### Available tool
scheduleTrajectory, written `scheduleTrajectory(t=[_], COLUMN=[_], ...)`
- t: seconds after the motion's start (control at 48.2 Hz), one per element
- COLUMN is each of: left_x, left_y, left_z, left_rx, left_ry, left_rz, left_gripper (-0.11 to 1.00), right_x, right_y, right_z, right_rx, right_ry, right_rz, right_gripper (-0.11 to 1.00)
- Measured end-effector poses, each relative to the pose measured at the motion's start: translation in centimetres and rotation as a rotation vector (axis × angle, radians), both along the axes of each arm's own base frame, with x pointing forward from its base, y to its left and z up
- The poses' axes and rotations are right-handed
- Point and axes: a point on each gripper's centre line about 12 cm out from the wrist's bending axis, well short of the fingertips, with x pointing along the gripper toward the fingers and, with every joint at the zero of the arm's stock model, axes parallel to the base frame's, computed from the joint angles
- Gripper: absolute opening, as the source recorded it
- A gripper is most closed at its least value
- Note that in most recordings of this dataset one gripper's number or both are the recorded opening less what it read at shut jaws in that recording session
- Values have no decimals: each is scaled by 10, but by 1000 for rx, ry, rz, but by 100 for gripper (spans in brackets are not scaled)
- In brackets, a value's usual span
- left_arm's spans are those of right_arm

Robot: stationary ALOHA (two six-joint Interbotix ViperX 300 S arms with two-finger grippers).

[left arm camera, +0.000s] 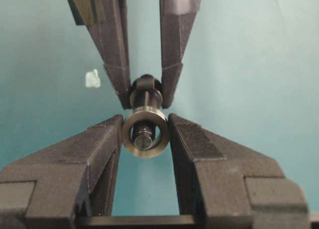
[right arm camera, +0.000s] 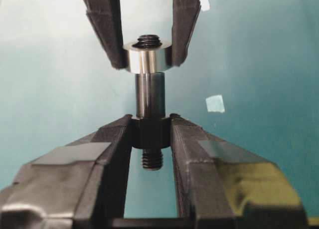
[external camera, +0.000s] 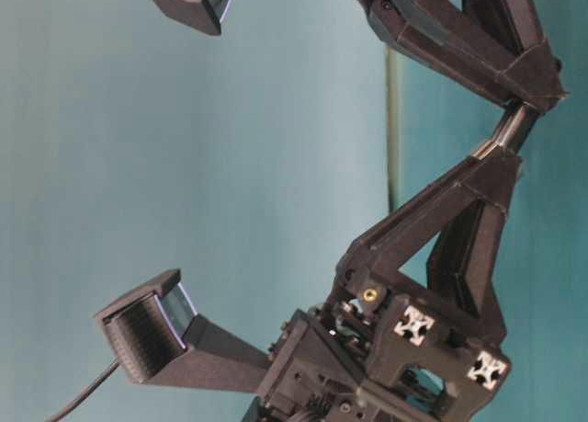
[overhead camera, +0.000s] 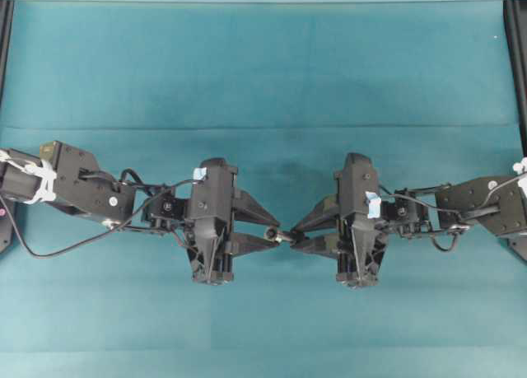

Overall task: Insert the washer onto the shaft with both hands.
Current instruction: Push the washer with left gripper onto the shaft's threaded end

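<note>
So the washer point(left arm camera: 145, 131) is already partway over the tip of the shaft point(right arm camera: 150, 97), both held up in the air between the two arms, well above the teal surface point(overhead camera: 263, 73). The left end effector point(left arm camera: 145, 120) is clamped on the washer, and the right end effector point(right arm camera: 151, 131) is clamped on the shaft's thick collar (threaded stub poking out behind). We're mid-insertion, I'd say; next move probably means pushing the ring further along while keeping both axes lined up, or it'll bind. No containers anywhere, just pale tape scraps point(right arm camera: 215, 104) down below.
</note>
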Motion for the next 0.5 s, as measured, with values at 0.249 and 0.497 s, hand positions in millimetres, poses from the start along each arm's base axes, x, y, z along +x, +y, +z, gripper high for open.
scheduleTrajectory(t=[0.249, 0.497], left_x=[3, 8], left_y=[0, -1], left_z=[-2, -2], left_rx=[1, 1], left_ry=[1, -2], left_rz=[-1, -1], left_gripper=[36, 36], right_x=[0, 4], right_y=[1, 0], right_z=[-2, 1], right_rx=[0, 0], right_ry=[5, -5], right_rz=[2, 0], right_gripper=[0, 0])
